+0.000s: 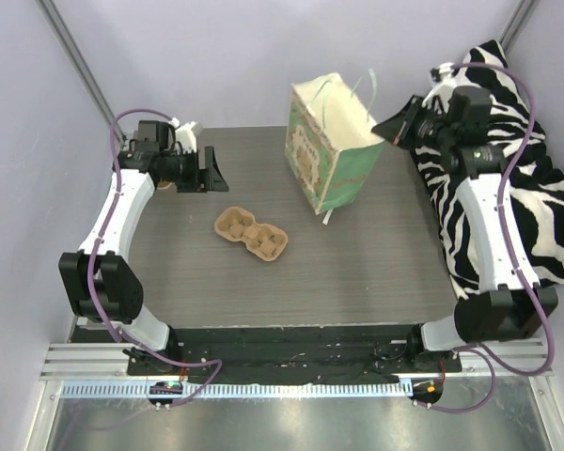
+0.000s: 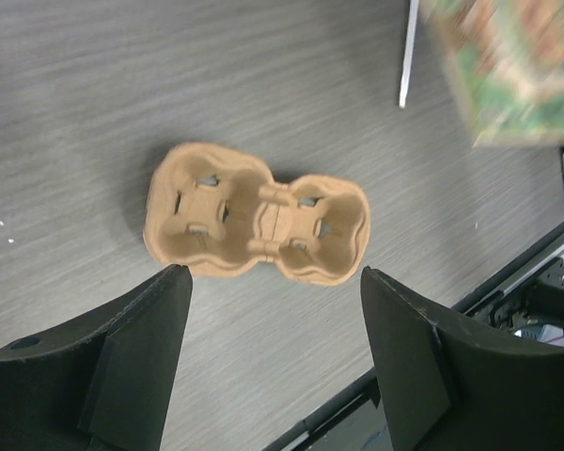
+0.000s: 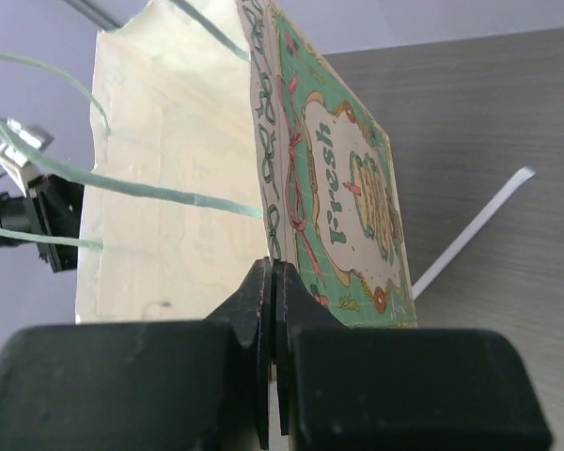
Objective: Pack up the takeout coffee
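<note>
Grey wood-grain bench carries a brown pulp carrier near its centre; a mint-green paper bag hangs above the bench at 1 o'clock. My right tool, at 2 o'clock, is clenched on the bag's top rim, beside a zebra-striped cloth at 3 o'clock. My left tool hangs at 10 o'clock, jaws spread wide, grasping nothing. The takeout coffee shows in none of my views; I cannot tell where it is.

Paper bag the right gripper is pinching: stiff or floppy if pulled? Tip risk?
Probably floppy: the paper bag is thin-walled, pinched at the rim by the right gripper. Likely tippy: tall, narrow base. Seems light, may slide.
</note>
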Tool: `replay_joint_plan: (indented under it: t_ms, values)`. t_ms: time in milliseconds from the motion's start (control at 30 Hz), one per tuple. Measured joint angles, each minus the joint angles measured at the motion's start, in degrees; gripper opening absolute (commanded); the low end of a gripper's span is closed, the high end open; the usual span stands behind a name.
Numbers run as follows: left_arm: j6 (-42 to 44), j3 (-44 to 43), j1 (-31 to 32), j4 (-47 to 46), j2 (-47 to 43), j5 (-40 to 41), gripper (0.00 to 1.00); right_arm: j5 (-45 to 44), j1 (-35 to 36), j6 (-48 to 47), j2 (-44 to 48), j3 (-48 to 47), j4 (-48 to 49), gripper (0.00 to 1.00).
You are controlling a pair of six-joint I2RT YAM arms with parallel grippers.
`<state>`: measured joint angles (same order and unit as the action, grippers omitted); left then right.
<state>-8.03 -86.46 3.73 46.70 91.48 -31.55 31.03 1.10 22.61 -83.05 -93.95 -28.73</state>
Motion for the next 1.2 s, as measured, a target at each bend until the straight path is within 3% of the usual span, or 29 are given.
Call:
replay_joint_plan:
  t_ms: [333,633,767,867,900,1000,1200]
  values:
    - [-2.62,-0.66,0.0,-1.84,-1.2,-1.14,0.79,-14.78,16.52,6.95,13.9,24.33,8.11,0.01]
    - [-3.34,-0.66,0.0,-2.29,-2.69,-1.51,0.79,-30.03,24.0,11.89,15.37,26.8,8.55,0.01]
    - [-3.56,-0.66,0.0,-2.43,-2.97,-1.55,0.8,-32.2,24.61,13.6,17.42,28.57,8.5,0.01]
    - [-3.78,-0.66,0.0,-2.69,-2.97,-1.75,0.8,-31.06,24.61,15.39,18.29,30.27,8.94,0.27]
    - [-3.89,-0.66,0.0,-2.84,-2.97,-1.95,0.8,-30.36,24.65,16.11,18.29,30.77,9.09,0.41]
    - [-4.28,-0.9,0.0,-2.99,-2.97,-2.27,0.81,-28.06,24.72,18.23,18.29,31.85,9.31,0.63]
    - [-6.08,-4.04,0.0,-3.28,-2.97,-4.39,0.82,-25.94,24.74,17.64,18.29,30.47,8.81,0.71]
